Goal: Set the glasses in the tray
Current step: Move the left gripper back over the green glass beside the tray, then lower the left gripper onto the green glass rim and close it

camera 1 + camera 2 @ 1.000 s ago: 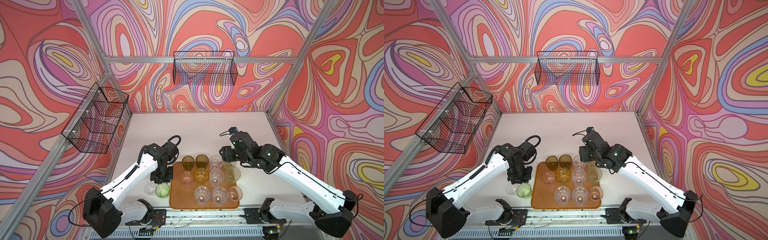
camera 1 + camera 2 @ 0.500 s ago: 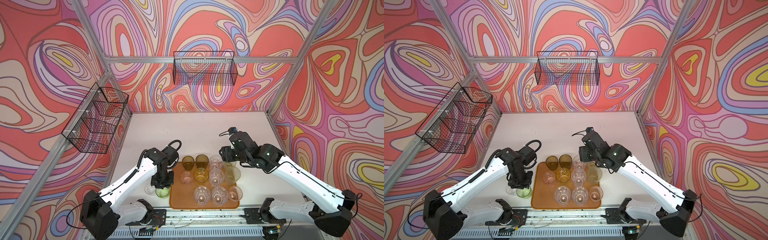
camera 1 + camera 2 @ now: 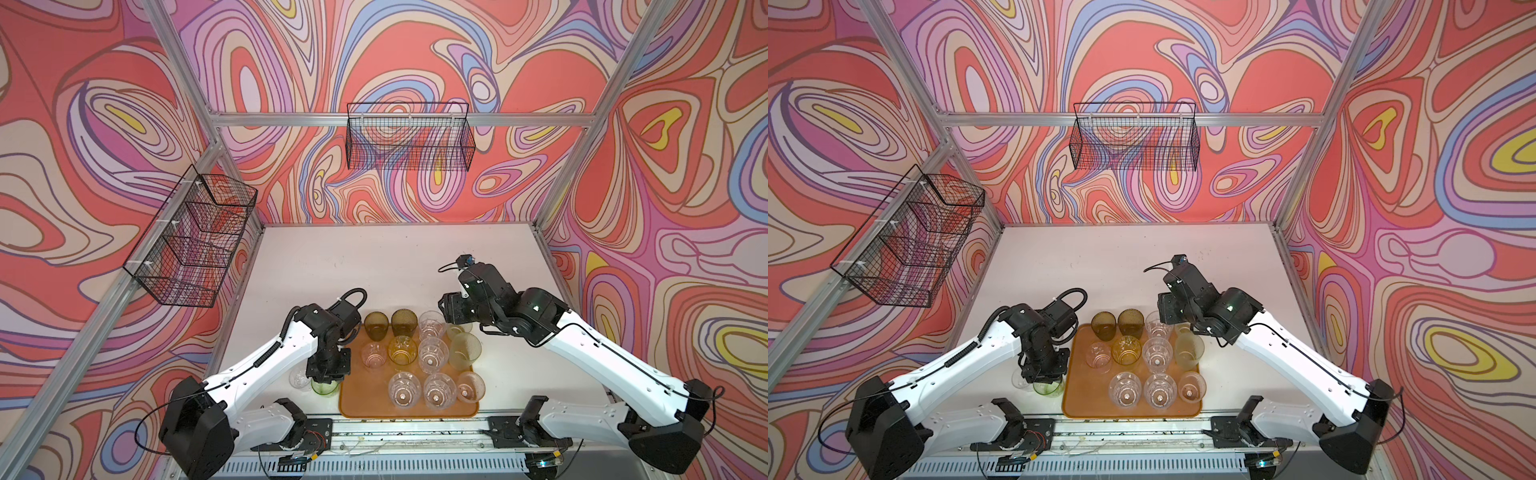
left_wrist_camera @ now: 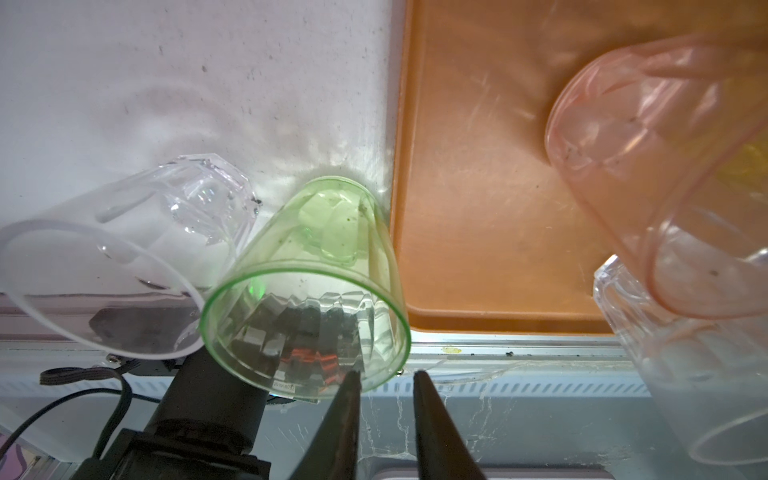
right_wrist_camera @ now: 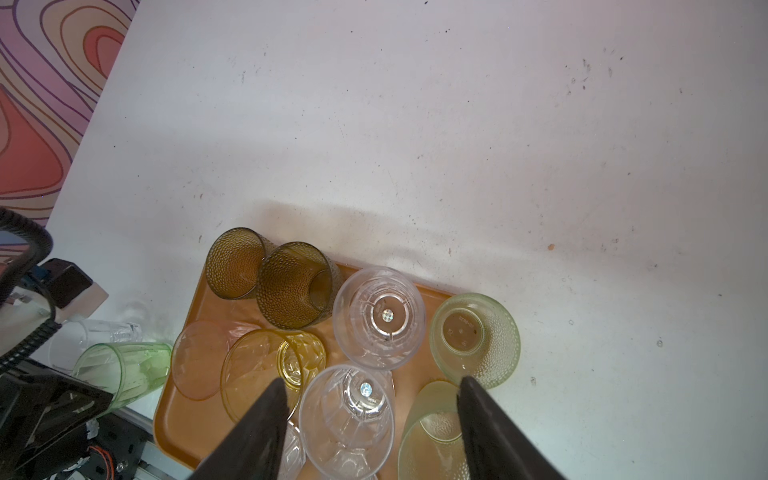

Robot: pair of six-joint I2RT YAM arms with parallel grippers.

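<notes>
Left gripper [image 4: 384,374] straddles green glass [image 4: 307,291] rim, wrist-view only.

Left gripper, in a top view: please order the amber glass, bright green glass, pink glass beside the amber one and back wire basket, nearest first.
1. bright green glass: on the table, at the left gripper.
2. pink glass: on the tray, left part.
3. amber glass: tray middle.
4. back wire basket: far behind.

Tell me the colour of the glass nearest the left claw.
The glass is bright green; left wrist view shows it best.
</notes>
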